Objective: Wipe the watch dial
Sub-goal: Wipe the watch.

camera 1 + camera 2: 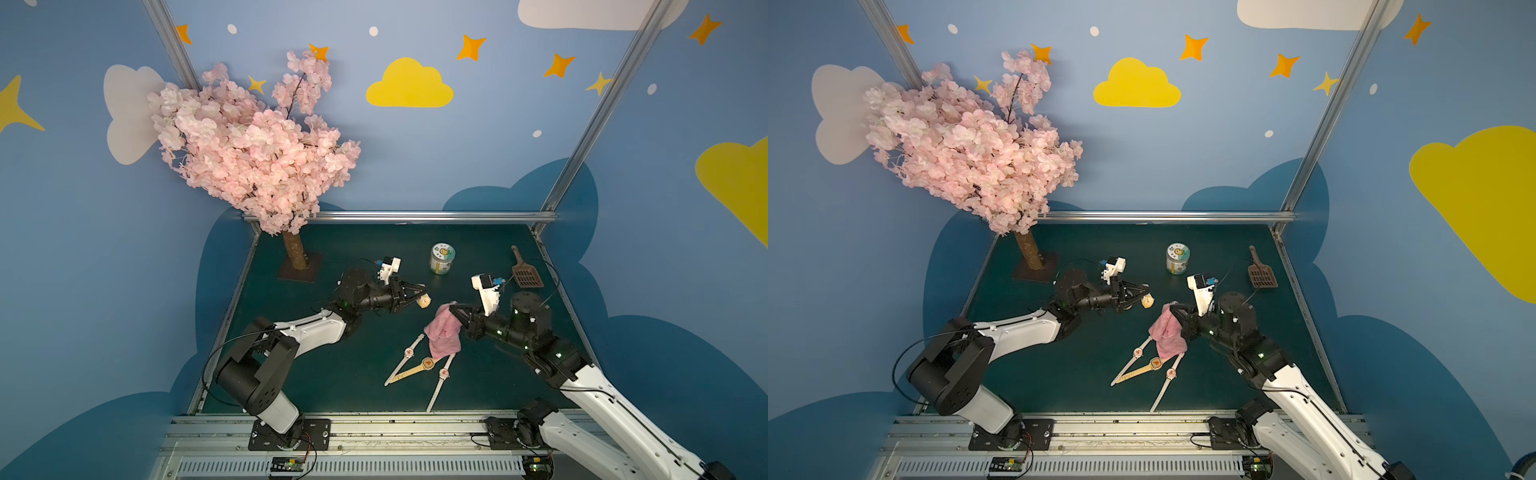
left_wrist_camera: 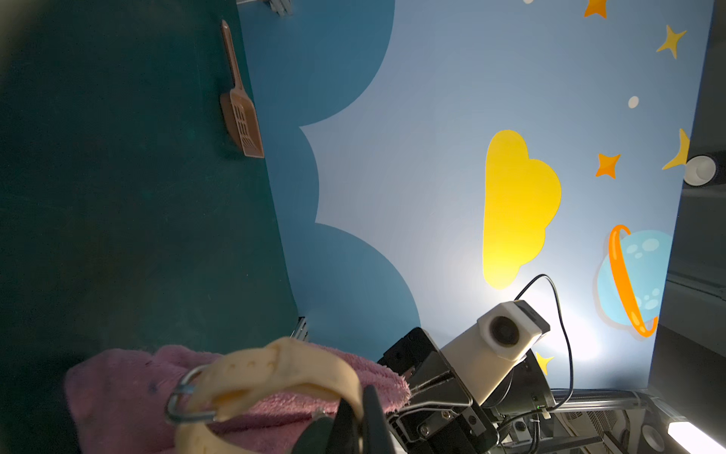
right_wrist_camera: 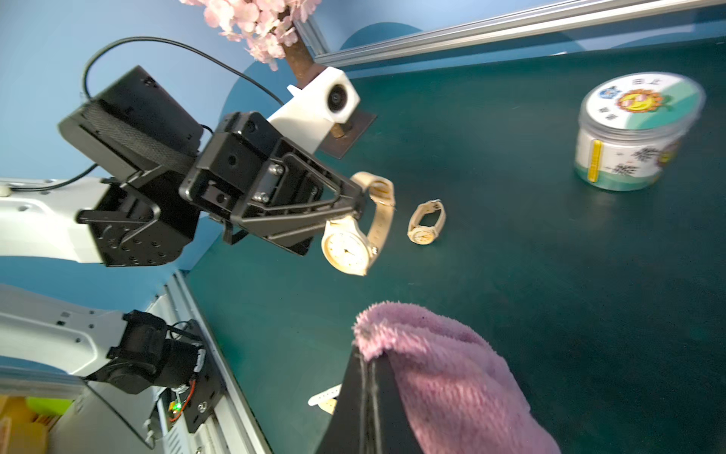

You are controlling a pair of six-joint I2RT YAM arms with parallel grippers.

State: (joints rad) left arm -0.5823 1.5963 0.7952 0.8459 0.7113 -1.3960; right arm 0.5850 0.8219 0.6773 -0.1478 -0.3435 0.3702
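Starting at the left, the left gripper (image 3: 355,206) is seen clamped on the strap (image 3: 383,214) of a cream watch (image 3: 355,243). The watch is held clear of the table (image 1: 353,374), with its dial (image 3: 345,248) turned toward the right arm. A second watch (image 3: 426,222), buckled, is seen lying on the table just beyond it, and a jar (image 1: 442,258) is set farther back.

Right of the held watch, a pink cloth (image 1: 442,332) is pinched at its top fold by the right gripper (image 1: 454,311) and left hanging. Three unbuckled watches (image 1: 427,363) are spread flat below its hem; whether they are touched by it cannot be told. A scoop (image 1: 527,274) is set well apart at the far right.

The watch is judged light, but the strap is soft, so the dial is likely to be swung or twisted under a wipe. A hold close to the dial is preferred. The dial is judged smooth and easily scratched, so only light pressure from the fluffy cloth is called for.
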